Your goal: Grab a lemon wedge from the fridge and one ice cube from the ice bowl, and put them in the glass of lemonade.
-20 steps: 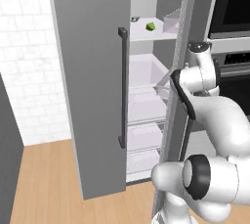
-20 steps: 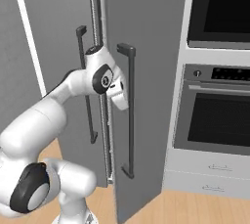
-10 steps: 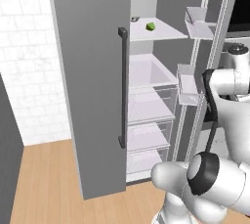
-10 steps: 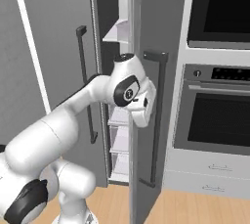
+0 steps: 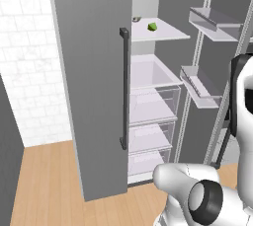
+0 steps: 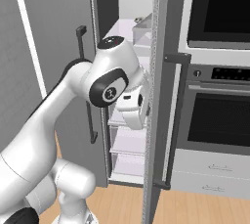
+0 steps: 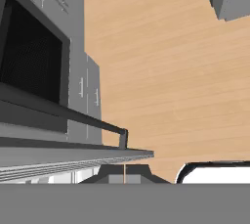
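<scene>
Fridge (image 5: 94, 72) open on the right-hand side: right door (image 6: 157, 86) swung further out than half a second ago, edge-on in the right base view, its bins (image 5: 200, 88) exposed in the left base view. Left door shut, handle (image 5: 124, 89) facing the camera. Shelves and clear drawers (image 5: 150, 104) in plain sight.

Wedge (image 5: 152, 25) — small, bright green — resting on the upper shelf (image 5: 165, 33), toward its front, well apart from the arm. Nothing beside it but a faint object at the shelf's left edge, too small to identify.

Jaws (image 7: 124, 173) shut, tips together, nothing gripped; narrowed from partly open a second ago. Hand beside the inner face of the right door at mid-height, pointing down at floor (image 7: 166, 66) and oven (image 7: 29, 56).

Meaning for the task: access step judged essentially complete. Wedge not yet fetched. Next move likely requires reopening the jaws, raising the hand to the upper shelf and reaching in past the door bins — clearance there looks tight.
</scene>
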Tool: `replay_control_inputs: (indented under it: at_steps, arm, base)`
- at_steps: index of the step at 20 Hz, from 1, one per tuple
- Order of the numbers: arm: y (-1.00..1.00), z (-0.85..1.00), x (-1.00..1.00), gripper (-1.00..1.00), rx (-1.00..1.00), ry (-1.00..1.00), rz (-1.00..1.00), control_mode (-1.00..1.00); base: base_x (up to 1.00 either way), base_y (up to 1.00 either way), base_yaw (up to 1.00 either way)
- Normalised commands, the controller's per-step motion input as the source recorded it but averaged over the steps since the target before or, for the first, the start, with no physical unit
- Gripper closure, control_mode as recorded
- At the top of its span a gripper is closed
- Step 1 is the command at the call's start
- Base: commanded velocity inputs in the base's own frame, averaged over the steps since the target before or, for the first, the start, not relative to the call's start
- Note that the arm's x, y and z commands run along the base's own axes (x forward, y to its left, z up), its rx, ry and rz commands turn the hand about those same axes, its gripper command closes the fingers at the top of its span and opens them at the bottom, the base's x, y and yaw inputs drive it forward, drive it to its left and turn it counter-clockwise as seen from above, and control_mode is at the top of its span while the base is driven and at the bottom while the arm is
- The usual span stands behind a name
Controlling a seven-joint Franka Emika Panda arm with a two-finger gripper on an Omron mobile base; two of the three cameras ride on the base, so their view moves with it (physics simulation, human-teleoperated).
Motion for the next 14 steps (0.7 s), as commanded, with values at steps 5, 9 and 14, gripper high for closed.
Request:
replay_control_inputs:
  at_steps: [5, 9, 14]
  arm:
    - [0.54, 0.42, -0.36, 1.00, -0.14, 0.07, 0.30, -1.00]
    - [0.62, 0.05, 0.09, 1.00, -0.24, 0.14, 0.37, -1.00]
    - [0.37, -0.24, 0.33, 1.00, -0.17, 0.03, 0.17, -1.00]
  base:
    - [0.00, 0.00, 0.00]
    - [0.00, 0.00, 0.00]
    - [0.00, 0.00, 0.00]
